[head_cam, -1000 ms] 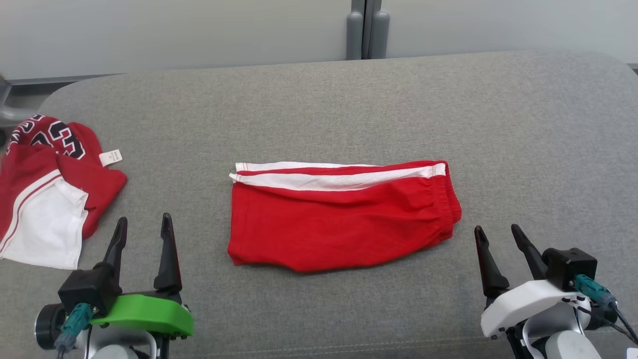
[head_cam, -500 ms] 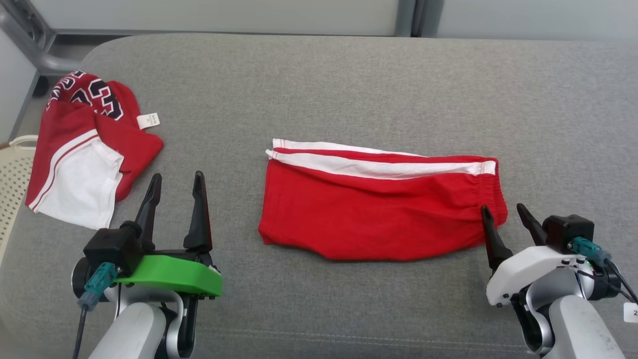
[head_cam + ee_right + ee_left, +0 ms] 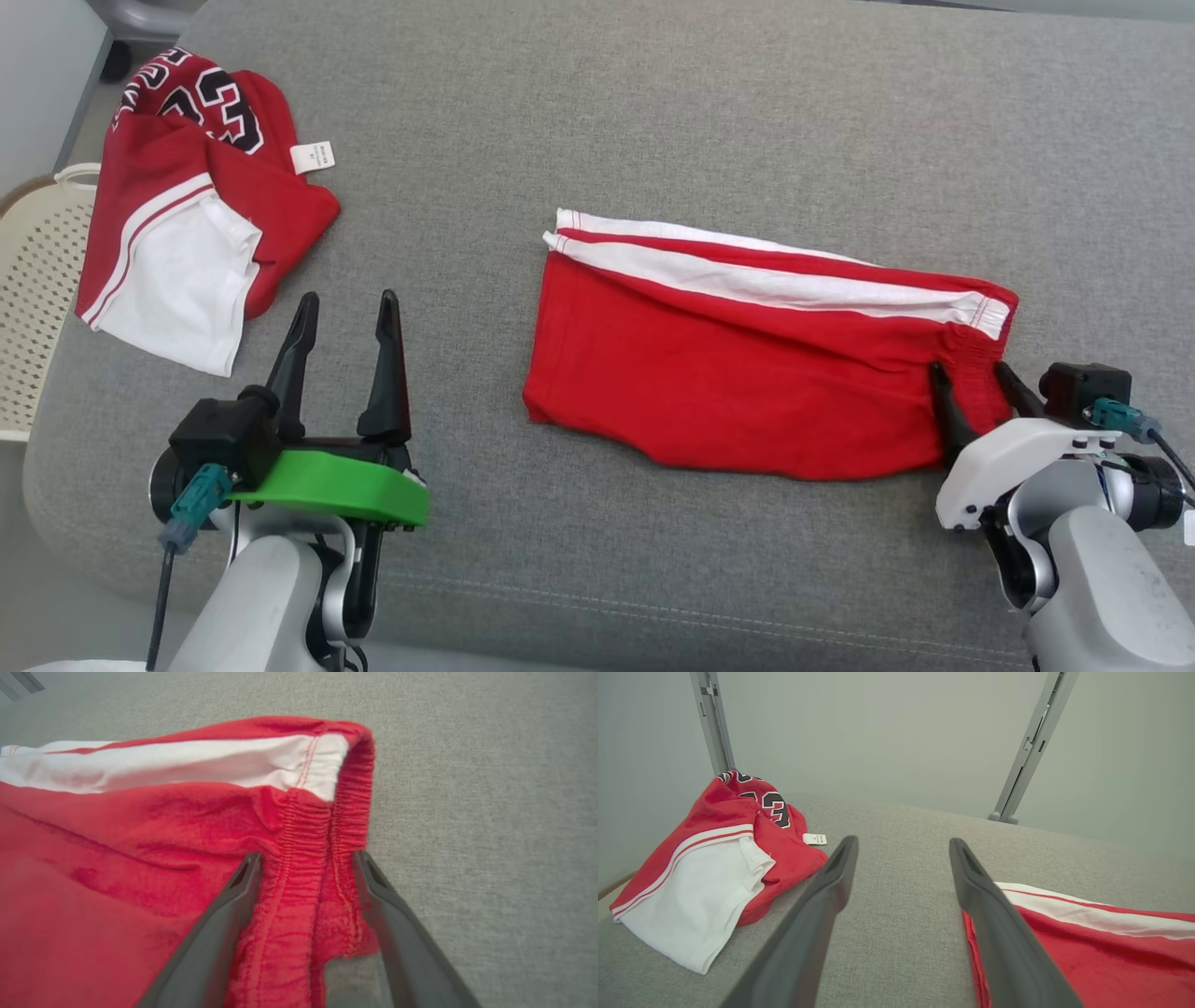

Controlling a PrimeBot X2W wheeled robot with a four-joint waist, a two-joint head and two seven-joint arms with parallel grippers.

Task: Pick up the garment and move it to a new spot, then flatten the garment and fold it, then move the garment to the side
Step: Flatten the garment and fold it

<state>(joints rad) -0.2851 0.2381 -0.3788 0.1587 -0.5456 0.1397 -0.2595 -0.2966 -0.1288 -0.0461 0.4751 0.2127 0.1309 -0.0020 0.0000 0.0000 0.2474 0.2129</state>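
Shorts waistband (image 3: pixel 976 343) partly behind right pincer (image 3: pixel 969 368)

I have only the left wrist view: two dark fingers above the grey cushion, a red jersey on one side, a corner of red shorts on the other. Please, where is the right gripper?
Observer: The right gripper is at the elastic waistband of the red shorts, with its jaws open on either side of the gathered band and not yet closed.
Operator: How do the shorts lie as a whole?
Observer: They lie flat as one long panel, with the waistband toward the robot's right.
Operator: Is anything beside the cushion?
Observer: A cream basket with holes stands off the left edge of the cushion, near the jersey.
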